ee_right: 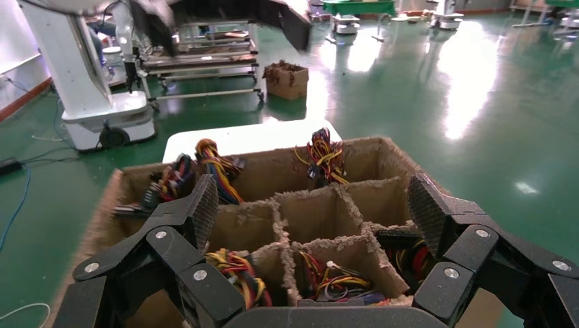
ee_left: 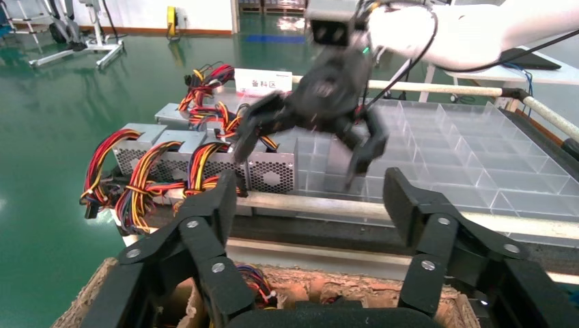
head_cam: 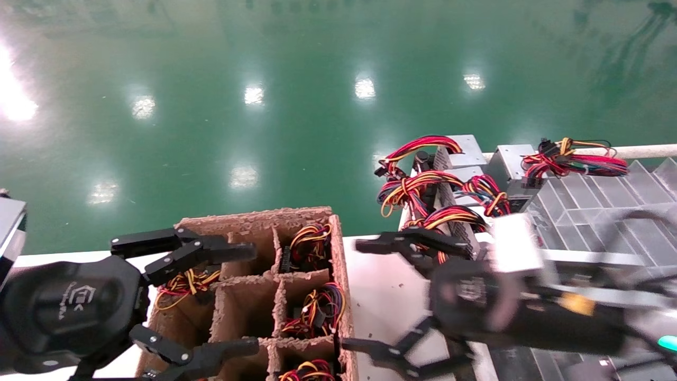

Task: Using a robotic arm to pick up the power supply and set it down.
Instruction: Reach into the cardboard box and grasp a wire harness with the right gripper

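Note:
Several silver-grey power supplies (head_cam: 465, 145) with red, yellow and black wire bundles (head_cam: 423, 185) lie in a row past the table's far right edge; the left wrist view shows their grille faces (ee_left: 270, 167). More wire bundles (head_cam: 312, 243) fill compartments of the brown cardboard divider box (head_cam: 248, 217). My right gripper (head_cam: 351, 294) hovers open and empty over the white table (head_cam: 386, 317), between the box and the row, facing the box (ee_right: 369, 160). My left gripper (head_cam: 257, 299) stands open and empty over the box's near left part.
A clear plastic compartment tray (head_cam: 592, 206) lies right of the power supplies, with a white rail (head_cam: 645, 151) behind it. Glossy green floor (head_cam: 264, 132) lies beyond the table. The right wrist view shows a white robot base (ee_right: 89, 89) and a small carton (ee_right: 287, 78) farther off.

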Available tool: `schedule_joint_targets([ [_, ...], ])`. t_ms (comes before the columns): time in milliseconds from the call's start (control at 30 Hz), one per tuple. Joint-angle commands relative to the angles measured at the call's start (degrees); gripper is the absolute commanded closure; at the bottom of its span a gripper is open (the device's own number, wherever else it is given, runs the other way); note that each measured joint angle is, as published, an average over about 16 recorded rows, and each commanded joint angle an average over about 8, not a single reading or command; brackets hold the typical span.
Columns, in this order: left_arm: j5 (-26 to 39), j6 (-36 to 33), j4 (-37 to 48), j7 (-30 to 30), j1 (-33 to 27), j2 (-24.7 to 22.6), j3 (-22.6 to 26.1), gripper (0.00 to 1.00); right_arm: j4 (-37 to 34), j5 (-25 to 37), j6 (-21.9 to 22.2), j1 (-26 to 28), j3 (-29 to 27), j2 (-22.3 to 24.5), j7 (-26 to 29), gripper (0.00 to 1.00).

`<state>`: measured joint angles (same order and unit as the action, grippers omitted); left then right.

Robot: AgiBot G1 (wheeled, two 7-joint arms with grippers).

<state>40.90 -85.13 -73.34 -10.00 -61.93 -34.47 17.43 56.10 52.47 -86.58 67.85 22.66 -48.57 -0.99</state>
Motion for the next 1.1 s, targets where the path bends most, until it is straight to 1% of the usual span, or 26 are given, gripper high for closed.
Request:
schedule_joint_targets([
  [33, 0.0, 0.0, 0.0, 0.0, 0.0, 0.0, 0.01, 1.0, -4.24, 2.21, -1.16, 1.95, 1.63, -3.13, -2.26, 0.0],
  [133, -0.01, 0.0, 0.0, 0.01, 0.0, 0.0, 0.01, 1.0, -13.32, 5.72, 0.3, 5.49, 3.67, -8.79, -6.55, 0.0],
  [233, -0.01, 0.01, 0.0, 0.01, -0.01, 0.01, 0.02, 1.0, -21.51, 8.98, 3.37, 8.78, 5.22, -13.94, -10.47, 0.0],
  [367, -0.02, 0.01, 0.0, 0.02, -0.01, 0.01, 0.03, 1.0, -29.53, 11.84, 6.77, 12.4, 6.58, -19.7, -14.54, 0.0],
  [467, -0.03, 0.01, 0.0, 0.02, -0.01, 0.01, 0.04, 1.0, -33.69, 12.59, 6.83, 14.54, 7.13, -22.82, -16.91, 0.0],
  [600, -0.03, 0.02, 0.0, 0.02, -0.01, 0.02, 0.05, 1.0, -38.05, 12.94, 5.36, 16.67, 7.58, -25.55, -19.49, 0.0],
  [733, -0.04, 0.02, 0.0, 0.03, -0.02, 0.02, 0.06, 1.0, -41.14, 13.51, 4.7, 17.82, 8.38, -27.8, -21.49, 0.0],
  [833, -0.04, 0.03, 0.0, 0.03, -0.02, 0.03, 0.07, 1.0, -41.63, 13.56, 5.12, 17.92, 9.39, -29.18, -22.34, 0.0],
  [967, -0.05, 0.03, 0.0, 0.04, -0.02, 0.03, 0.08, 1.0, -39.34, 12.35, 6.61, 17.14, 11.47, -29.98, -22.24, 0.0],
  [1100, -0.06, 0.03, 0.0, 0.04, -0.02, 0.03, 0.09, 1.0, -35.65, 10.18, 9.38, 16.04, 14.58, -30.18, -21.08, 0.0],
])
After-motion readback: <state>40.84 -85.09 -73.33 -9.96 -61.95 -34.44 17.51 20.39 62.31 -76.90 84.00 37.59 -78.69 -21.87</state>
